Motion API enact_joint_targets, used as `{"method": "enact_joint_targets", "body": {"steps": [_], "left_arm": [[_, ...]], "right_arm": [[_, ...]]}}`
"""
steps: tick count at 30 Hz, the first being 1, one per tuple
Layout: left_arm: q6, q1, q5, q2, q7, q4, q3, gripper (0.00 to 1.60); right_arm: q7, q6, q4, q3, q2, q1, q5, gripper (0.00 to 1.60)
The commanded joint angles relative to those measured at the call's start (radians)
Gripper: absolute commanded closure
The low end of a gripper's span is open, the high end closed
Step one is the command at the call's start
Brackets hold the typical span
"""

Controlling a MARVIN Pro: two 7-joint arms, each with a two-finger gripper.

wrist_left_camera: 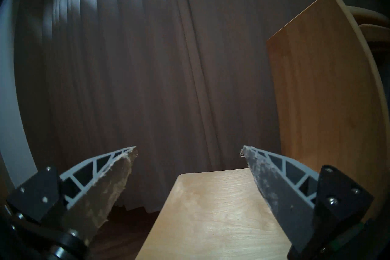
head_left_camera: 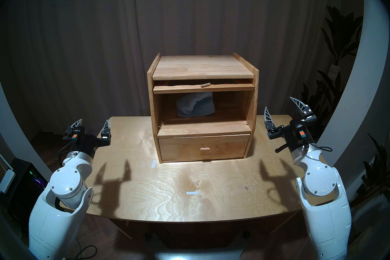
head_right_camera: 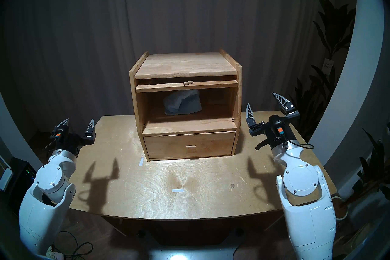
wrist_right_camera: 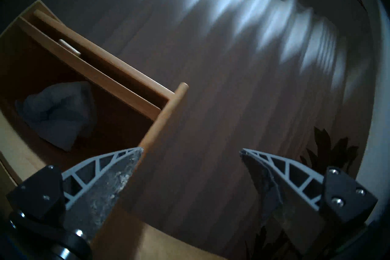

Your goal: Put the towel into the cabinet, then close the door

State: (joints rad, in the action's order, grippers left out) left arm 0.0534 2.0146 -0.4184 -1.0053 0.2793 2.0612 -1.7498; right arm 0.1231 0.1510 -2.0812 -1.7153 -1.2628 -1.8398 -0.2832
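The light-wood cabinet point(head_left_camera: 202, 67) stands at the back middle of the table. Its door point(head_left_camera: 203, 87) is flipped up and lies flat under the top, with its peg knob point(head_left_camera: 205, 85) on its upper face. The light-blue towel point(head_left_camera: 195, 104) lies crumpled inside the open compartment, toward the left; it also shows in the right wrist view point(wrist_right_camera: 56, 114). My left gripper point(head_left_camera: 92, 122) is open and empty over the table's left edge. My right gripper point(head_left_camera: 280, 103) is open and empty, raised just right of the cabinet.
The table point(head_left_camera: 190, 185) bears two white tape marks point(head_left_camera: 192, 192). The drawer point(head_left_camera: 203, 148) below the compartment is shut. Dark plants point(head_left_camera: 337, 46) stand at the right. A curtain hangs behind.
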Motion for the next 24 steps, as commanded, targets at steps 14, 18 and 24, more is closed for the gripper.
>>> {"method": "enact_joint_targets", "body": {"steps": [14, 18, 24], "left_arm": [[-0.124, 0.002, -0.257, -0.003, -0.217, -0.052, -0.134, 0.00], [-0.134, 0.002, -0.289, 0.000, -0.253, -0.065, -0.143, 0.00], [-0.144, 0.002, -0.323, 0.003, -0.295, -0.078, -0.153, 0.00]], "right_arm": [[0.089, 0.068, 0.065, 0.154, 0.144, 0.225, -0.266, 0.00], [0.103, 0.074, 0.087, 0.184, 0.150, 0.271, -0.313, 0.00], [0.138, 0.088, 0.103, 0.201, 0.189, 0.335, -0.417, 0.00]]}}
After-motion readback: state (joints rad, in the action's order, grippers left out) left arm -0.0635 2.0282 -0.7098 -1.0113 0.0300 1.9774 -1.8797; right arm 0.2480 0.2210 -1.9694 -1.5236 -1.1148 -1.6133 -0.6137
